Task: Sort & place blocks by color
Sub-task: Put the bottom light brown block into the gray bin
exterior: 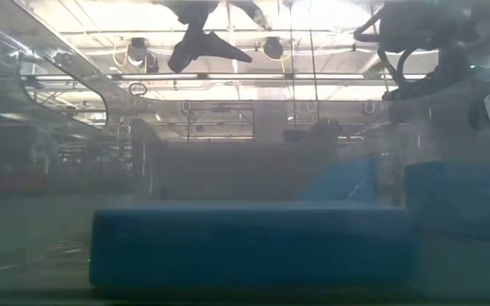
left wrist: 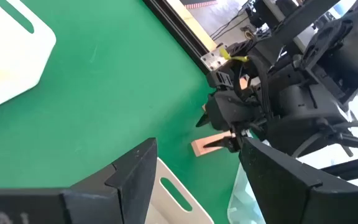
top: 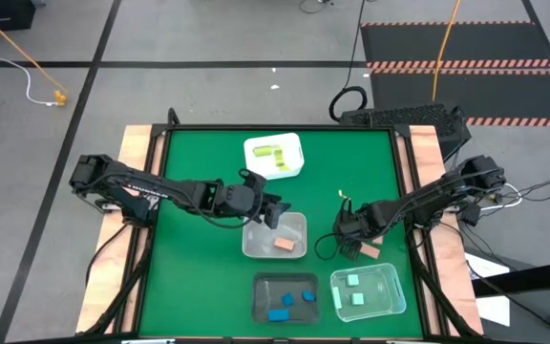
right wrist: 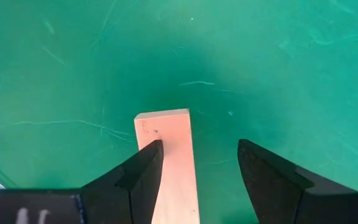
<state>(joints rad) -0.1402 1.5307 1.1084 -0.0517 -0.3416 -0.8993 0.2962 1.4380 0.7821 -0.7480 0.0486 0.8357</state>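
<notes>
Your right gripper hangs spread over the salmon bar, which lies on the mat just right of the clear tub. Centre it before closing. Left gripper waits parted above that tub.

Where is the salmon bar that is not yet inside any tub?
In the high view the salmon bar lies on the green table, right of centre, under the open right gripper, just above the clear tub holding mint blocks.
</notes>
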